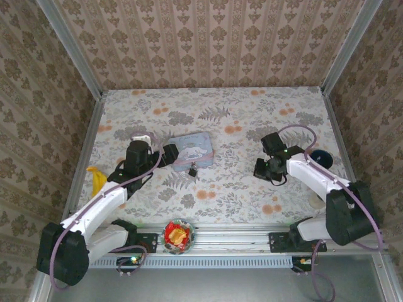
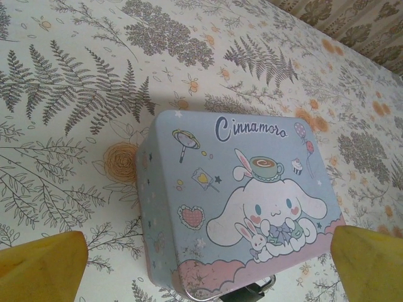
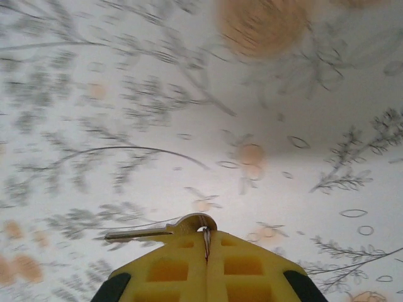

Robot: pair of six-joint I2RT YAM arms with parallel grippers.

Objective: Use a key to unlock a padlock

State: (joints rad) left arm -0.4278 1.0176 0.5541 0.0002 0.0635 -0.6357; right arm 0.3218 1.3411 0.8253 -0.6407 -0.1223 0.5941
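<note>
Risk of the key [image 3: 157,231] twisting in the right hand [image 3: 206,242], clamped on its head alone, once pressed at the keyhole; also of the unheld padlock [image 1: 193,170] skidding over the surface [image 1: 239,189]. Padlock mid-frame in the top view, just below the tin [image 1: 191,149], well left of that hand. Left hand [image 1: 167,154] beside the tin, fingers apart.

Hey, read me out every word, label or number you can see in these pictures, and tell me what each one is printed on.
"Cinnamoro": dark script across the top of the lid of the pale blue tin, left wrist view.
The key in the right pincer: too blurred to read any stamp.
Top view: the tin's lettering is too small to read.
</note>
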